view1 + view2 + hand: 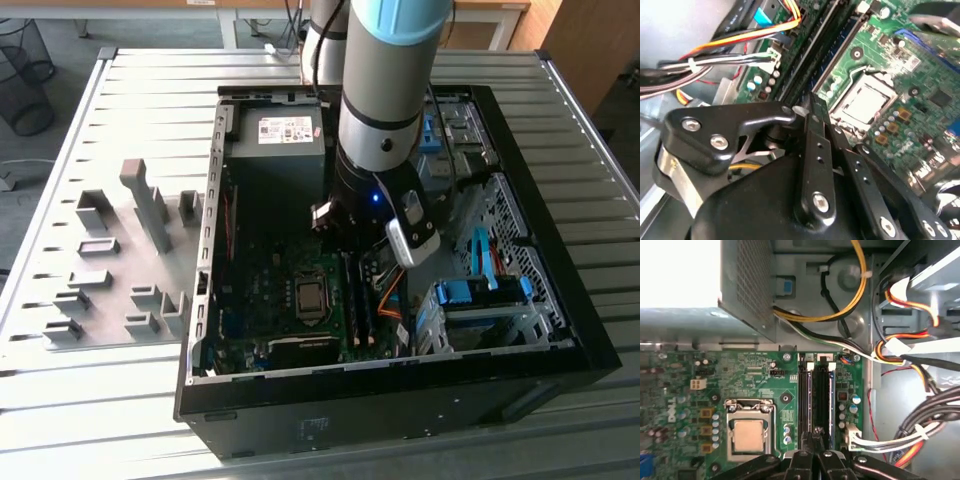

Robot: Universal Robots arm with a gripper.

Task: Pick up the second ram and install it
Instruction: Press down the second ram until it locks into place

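First wrist view | end effector (816, 437) fingers together over memory slots (817, 400) | grip contents hidden

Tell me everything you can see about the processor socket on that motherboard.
The processor socket is a square, silvery metal frame clamped around a bare pale chip, with no cooler over it. It lies flat on the green motherboard, beside the long black memory slots, with small capacitors alongside. Nothing touches its top.

Wrist views close above motherboard (755, 385)
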